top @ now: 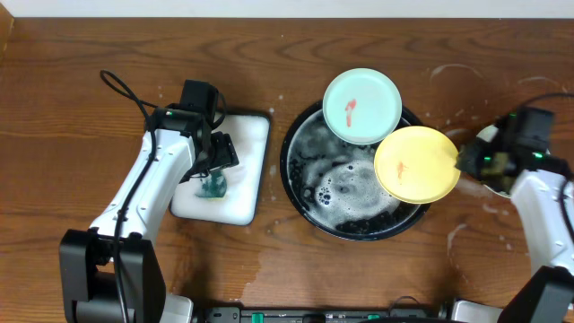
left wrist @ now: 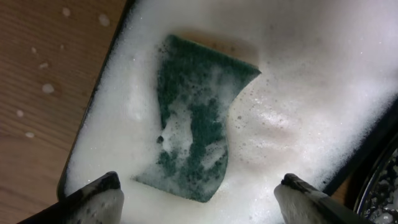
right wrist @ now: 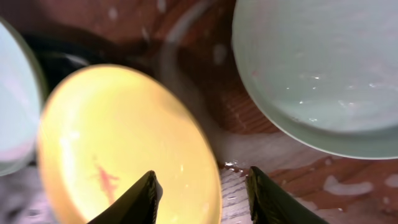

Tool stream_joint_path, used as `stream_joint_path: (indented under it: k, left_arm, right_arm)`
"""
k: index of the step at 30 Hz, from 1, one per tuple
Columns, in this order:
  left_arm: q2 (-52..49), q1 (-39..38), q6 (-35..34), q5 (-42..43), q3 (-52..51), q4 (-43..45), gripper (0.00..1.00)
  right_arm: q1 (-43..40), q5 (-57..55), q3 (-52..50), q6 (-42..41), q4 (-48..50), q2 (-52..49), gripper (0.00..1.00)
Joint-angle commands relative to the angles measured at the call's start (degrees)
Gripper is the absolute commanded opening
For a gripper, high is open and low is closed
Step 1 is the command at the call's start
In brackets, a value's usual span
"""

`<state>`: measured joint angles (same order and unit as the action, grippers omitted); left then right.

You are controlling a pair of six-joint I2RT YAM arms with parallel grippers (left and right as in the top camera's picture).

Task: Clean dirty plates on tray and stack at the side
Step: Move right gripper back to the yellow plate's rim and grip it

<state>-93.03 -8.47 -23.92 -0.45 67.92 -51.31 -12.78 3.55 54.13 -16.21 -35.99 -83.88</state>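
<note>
Near left: left gripper (left wrist: 199, 184) released wide, hanging over a green rectangular sponge (left wrist: 193, 118), the sponge's long axis roughly 12 to 6 in the wrist view, on a soapy white rectangular tray (top: 249, 152) at 9 o'clock of the large round black tray (top: 291, 179). Near right: right gripper (right wrist: 202, 179) with jaws parted, clamping nothing, straddling the 3 o'clock rim of the round yellow plate (top: 417, 164). Yellow plate face up across the black tray's rim at 3 o'clock, short red smear running roughly 12 to 6. Beyond it at 3 o'clock, a pale mint-green round plate (right wrist: 323, 68) face up on the dark brown wood-grain tabletop (top: 90, 63). Farthest, a second mint-green plate (top: 361, 106) over the tray's 12 o'clock rim, face up, red smear likewise near 12 to 6
</note>
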Motion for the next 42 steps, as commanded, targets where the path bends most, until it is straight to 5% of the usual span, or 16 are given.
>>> stream_joint_path:
  k: [1, 9, 14, 17, 33, 42]
  left_arm:
    - [-0.2, 0.1, 0.3, -1.1, -0.1, -0.2, 0.82]
    - [-0.2, 0.1, 0.3, -1.1, -0.1, -0.2, 0.82]
    - [-0.2, 0.1, 0.3, -1.1, -0.1, -0.2, 0.82]
    - [-0.2, 0.1, 0.3, -1.1, -0.1, -0.2, 0.82]
    - [-0.2, 0.1, 0.3, -1.1, -0.1, -0.2, 0.82]
    - [-0.2, 0.1, 0.3, -1.1, -0.1, -0.2, 0.83]
  right_arm:
    - [5.2, -16.1, 0.2, 1.7, -0.1, -1.2, 0.44]
    - [6.4, -18.0, 0.2, 1.5, 2.0, -6.6, 0.39]
    - [6.4, -12.4, 0.2, 1.6, 3.3, -8.7, 0.27]
    - [6.4, -12.1, 0.2, 1.7, 3.9, -8.3, 0.01]
    - [8.5, 2.9, 0.0, 2.5, -12.7, 9.2, 0.01]
    - [16.0, 5.8, -9.7, -10.0, -4.2, 4.1, 0.01]
